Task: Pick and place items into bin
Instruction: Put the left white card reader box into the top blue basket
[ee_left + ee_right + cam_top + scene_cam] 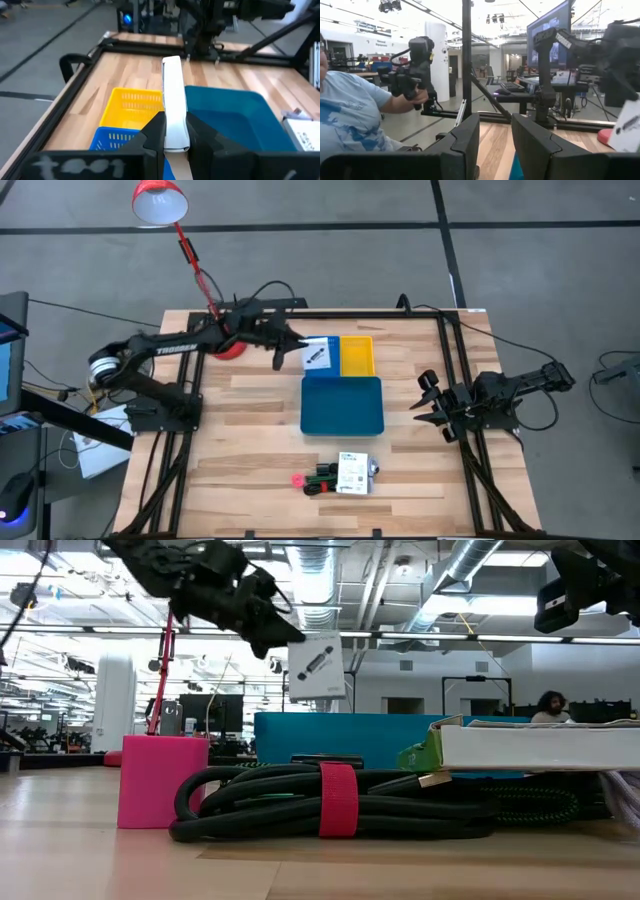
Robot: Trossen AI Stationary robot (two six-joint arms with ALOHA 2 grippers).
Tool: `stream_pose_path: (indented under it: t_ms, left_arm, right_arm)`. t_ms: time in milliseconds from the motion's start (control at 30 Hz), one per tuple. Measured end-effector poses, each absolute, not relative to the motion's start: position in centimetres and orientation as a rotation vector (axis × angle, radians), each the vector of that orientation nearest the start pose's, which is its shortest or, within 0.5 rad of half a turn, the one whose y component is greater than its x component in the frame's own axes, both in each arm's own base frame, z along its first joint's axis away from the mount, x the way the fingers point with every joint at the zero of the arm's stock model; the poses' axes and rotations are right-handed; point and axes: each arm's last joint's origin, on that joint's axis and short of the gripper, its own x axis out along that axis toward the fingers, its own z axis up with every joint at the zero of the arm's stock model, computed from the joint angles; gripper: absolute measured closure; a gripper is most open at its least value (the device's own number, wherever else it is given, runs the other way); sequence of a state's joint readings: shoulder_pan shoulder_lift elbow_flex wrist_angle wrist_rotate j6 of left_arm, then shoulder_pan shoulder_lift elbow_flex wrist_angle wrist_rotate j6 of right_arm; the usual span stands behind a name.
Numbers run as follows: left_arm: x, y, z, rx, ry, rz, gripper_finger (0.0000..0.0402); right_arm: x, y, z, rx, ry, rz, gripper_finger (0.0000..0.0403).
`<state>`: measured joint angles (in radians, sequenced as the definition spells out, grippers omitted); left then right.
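I have the left gripper [297, 348] clamped on a white packet [318, 354], hanging it in the air over the small blue tray [116, 139], beside the yellow tray [357, 356] (teal tray [342, 405] just nearer). The second packet [353, 472], cable [330, 802] and pink block [160, 780] lie near the table's front edge. My right gripper [428, 404] waits at the right, fingers apart.
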<state>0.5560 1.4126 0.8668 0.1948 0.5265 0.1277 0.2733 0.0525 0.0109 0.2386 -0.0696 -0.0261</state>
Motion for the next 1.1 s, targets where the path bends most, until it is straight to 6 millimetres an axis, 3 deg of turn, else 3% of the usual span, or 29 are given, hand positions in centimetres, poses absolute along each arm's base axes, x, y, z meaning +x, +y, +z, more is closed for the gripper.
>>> stream_pose_path:
  t_ms: [300, 567, 1100]
  left_arm:
    - [29.2, 18.2, 24.2, -0.079, 0.382, -0.03, 0.036]
    - [28.7, 20.2, 22.8, -0.091, 0.411, -0.007, 0.036]
    - [29.9, 18.6, 23.0, -0.088, 0.386, -0.086, 0.036]
  right_arm:
    - [9.4, 2.8, 18.6, -0.006, -0.202, 0.339, 0.0294]
    - [9.4, 2.9, 18.6, -0.006, -0.201, 0.34, 0.0294]
    - [9.4, 2.8, 18.6, -0.006, -0.202, 0.339, 0.0294]
